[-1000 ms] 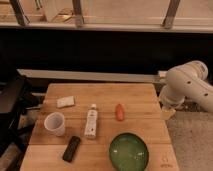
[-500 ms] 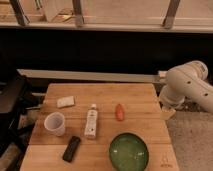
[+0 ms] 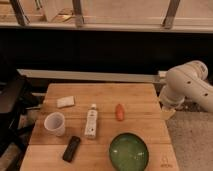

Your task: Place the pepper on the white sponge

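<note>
The pepper (image 3: 119, 112) is a small orange-red tapered vegetable lying on the wooden table (image 3: 145, 100), right of centre. The white sponge (image 3: 65, 102) is a flat off-white block lying at the table's left, near the back. The white arm (image 3: 187, 85) is folded beside the table's right edge. Its gripper (image 3: 168, 113) end hangs well above the table at that edge, well right of the pepper and far from the sponge. Nothing is seen in the gripper.
A white tube bottle (image 3: 91, 121) lies between the sponge and the pepper. A white cup (image 3: 55, 123) stands at the front left. A black device (image 3: 71, 148) lies near the front edge. A green bowl (image 3: 129, 151) sits at the front right. A dark chair (image 3: 10, 107) is to the left.
</note>
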Controlling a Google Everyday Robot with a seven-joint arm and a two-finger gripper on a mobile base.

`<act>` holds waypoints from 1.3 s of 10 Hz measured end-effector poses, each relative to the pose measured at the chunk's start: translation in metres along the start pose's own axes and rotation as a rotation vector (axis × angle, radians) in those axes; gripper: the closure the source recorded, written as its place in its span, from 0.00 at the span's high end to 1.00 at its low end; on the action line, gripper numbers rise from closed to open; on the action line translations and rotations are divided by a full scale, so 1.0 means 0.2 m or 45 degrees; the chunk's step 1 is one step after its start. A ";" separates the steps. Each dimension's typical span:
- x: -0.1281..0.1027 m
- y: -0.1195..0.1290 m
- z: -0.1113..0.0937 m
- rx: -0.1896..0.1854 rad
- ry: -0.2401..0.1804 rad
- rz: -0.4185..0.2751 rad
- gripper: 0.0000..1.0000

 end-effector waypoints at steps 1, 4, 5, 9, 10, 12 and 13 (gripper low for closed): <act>0.00 0.00 0.00 0.000 0.000 0.000 0.65; 0.00 0.00 0.00 0.000 0.000 0.000 0.65; 0.00 0.00 0.00 0.001 -0.001 0.001 0.65; -0.10 -0.04 0.02 -0.006 -0.064 0.016 0.65; -0.12 -0.05 0.02 -0.008 -0.079 0.031 0.65; -0.13 -0.08 0.04 -0.009 -0.104 0.083 0.65; -0.14 -0.12 0.05 -0.009 -0.116 0.142 0.65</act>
